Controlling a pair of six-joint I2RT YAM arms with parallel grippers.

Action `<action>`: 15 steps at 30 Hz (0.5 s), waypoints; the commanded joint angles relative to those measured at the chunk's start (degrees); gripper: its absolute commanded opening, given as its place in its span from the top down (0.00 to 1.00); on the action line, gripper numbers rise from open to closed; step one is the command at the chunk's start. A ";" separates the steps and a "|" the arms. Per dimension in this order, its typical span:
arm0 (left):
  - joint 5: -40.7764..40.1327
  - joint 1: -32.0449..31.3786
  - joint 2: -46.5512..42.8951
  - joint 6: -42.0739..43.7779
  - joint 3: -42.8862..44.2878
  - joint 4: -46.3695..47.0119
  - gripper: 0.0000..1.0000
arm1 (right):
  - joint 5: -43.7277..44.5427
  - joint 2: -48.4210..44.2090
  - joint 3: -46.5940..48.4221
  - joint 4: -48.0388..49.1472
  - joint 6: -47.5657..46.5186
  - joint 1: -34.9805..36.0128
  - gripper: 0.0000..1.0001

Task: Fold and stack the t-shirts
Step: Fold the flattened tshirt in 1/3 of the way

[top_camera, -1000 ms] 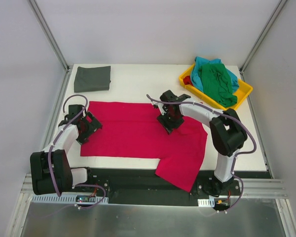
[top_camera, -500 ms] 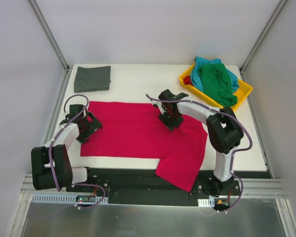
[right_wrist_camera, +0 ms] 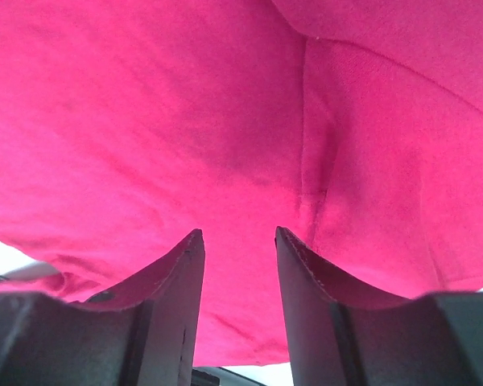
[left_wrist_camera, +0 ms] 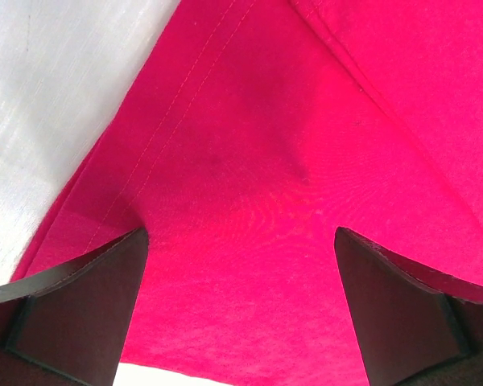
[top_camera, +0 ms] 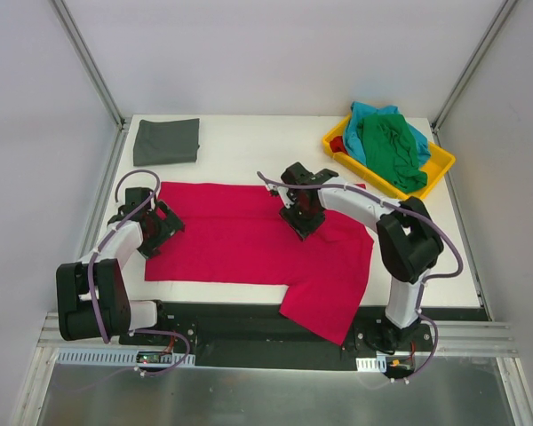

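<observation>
Crimson t-shirt (top_camera: 249, 235): spread flat mid-table (top_camera: 249, 146), near right corner draped over the front edge. Left gripper (top_camera: 160, 229): jaws fully apart, low over the left hem, holding nothing. Right gripper (top_camera: 304, 217): jaws half-parted against the cloth, nothing visibly pinched. Risk: shallow bite slipping, or overhang dragging the cloth off. Right wrist view only: puckered seam ahead of fingers (right_wrist_camera: 173, 289). Overhead only: folded dark grey t-shirt (top_camera: 166, 140), far left corner
</observation>
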 commanded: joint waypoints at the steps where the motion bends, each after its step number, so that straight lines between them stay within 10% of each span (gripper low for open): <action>1: -1.87 0.49 1.28 0.26 0.05 0.57 0.01 | 0.92 3.47 1.99 -0.71 2.28 -2.28 0.57; 15: -1.87 0.49 2.95 0.43 0.58 0.49 0.01 | 6.10 4.88 1.20 0.88 2.29 -6.06 0.60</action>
